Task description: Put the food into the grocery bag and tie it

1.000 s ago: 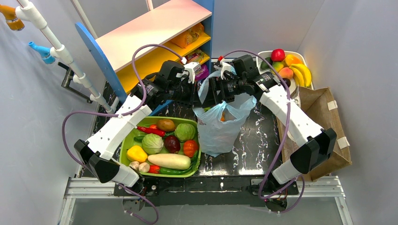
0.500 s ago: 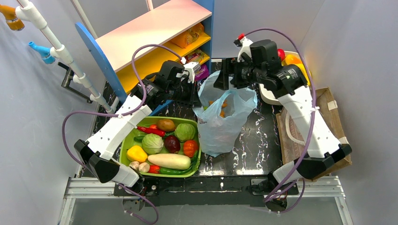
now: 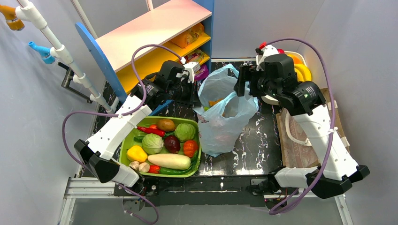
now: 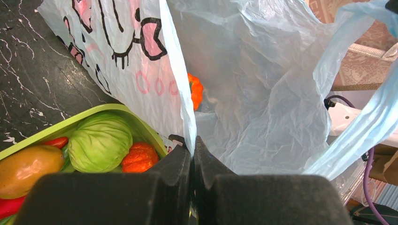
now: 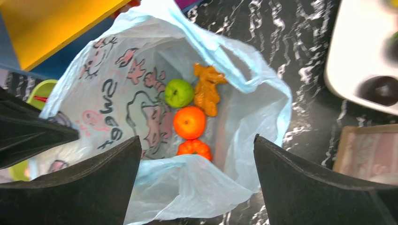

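Note:
The light-blue grocery bag stands open on the black table between my arms. In the right wrist view the bag holds an orange fruit, a green fruit, a ginger-like piece and a small orange pumpkin. My left gripper is shut on the bag's left rim, and the left wrist view shows the plastic pinched between its fingers. My right gripper is open and empty above the bag's right side, its fingers wide apart over the mouth.
A green tray of vegetables, with cabbages, a white radish and peppers, lies left of the bag. A white tub of fruit stands at the back right. A brown paper bag lies on the right. A blue and yellow shelf stands behind the left arm.
My right gripper has risen out of the bag's mouth and moved right and back, open. The bag's far handle has stood up. My left gripper has kept its hold.

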Motion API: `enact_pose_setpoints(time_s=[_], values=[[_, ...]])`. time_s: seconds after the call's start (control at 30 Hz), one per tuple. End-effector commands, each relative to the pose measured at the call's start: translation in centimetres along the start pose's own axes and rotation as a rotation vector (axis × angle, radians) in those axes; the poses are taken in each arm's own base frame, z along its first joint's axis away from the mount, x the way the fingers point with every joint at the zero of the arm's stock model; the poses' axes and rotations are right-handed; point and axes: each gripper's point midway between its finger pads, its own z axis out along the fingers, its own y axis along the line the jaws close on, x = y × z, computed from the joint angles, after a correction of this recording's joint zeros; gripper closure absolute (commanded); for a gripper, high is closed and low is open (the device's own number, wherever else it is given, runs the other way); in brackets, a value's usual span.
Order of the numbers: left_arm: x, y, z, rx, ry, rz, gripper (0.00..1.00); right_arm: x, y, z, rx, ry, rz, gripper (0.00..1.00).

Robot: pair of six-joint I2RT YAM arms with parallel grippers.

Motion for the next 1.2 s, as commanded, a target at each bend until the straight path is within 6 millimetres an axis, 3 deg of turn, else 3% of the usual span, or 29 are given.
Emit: enact_pose_setpoints(time_s=[0.0, 0.23, 0.43, 0.6, 0.63, 0.77, 0.83, 1.03, 1.17], values=[[0.3, 0.1, -0.3, -0.008, 0.007, -0.003, 1.00, -3.3, -1.9, 0.1, 0.087, -0.166, -0.139, 0.02], [0.4, 0.0, -0.3, -0.004, 0.017, -0.007, 1.00, -7.6, -2.4, 3.3, 0.144, -0.259, -0.296, 0.02], [0.5, 0.1, -0.4, -0.014, 0.022, -0.008, 1.00, -7.9, -2.3, 7.2, 0.129, -0.191, -0.345, 0.02], [0.5, 0.4, -0.5, -0.028, 0.021, -0.010, 1.00, -7.7, -1.0, 8.1, 0.038, -0.178, -0.333, 0.08], [0.5, 0.4, -0.5, -0.028, 0.020, -0.008, 1.00, -7.5, -0.6, 8.2, 0.009, -0.171, -0.333, 0.13], [0.2, 0.7, -0.4, -0.047, 0.014, -0.006, 1.00, -6.9, -0.3, 7.6, -0.018, -0.156, -0.326, 0.61], [-0.1, 1.1, -0.3, -0.071, 0.011, -0.027, 1.00, -6.5, -0.5, 6.9, -0.010, -0.156, -0.324, 0.78], [-2.8, 2.1, 0.2, -0.029, -0.022, -0.176, 1.00, -5.2, -2.7, 4.6, 0.077, -0.159, -0.327, 0.98], [-5.7, 2.0, 1.0, 0.022, -0.064, -0.231, 1.00, -3.9, -3.9, 2.8, 0.125, -0.128, -0.314, 0.99]])
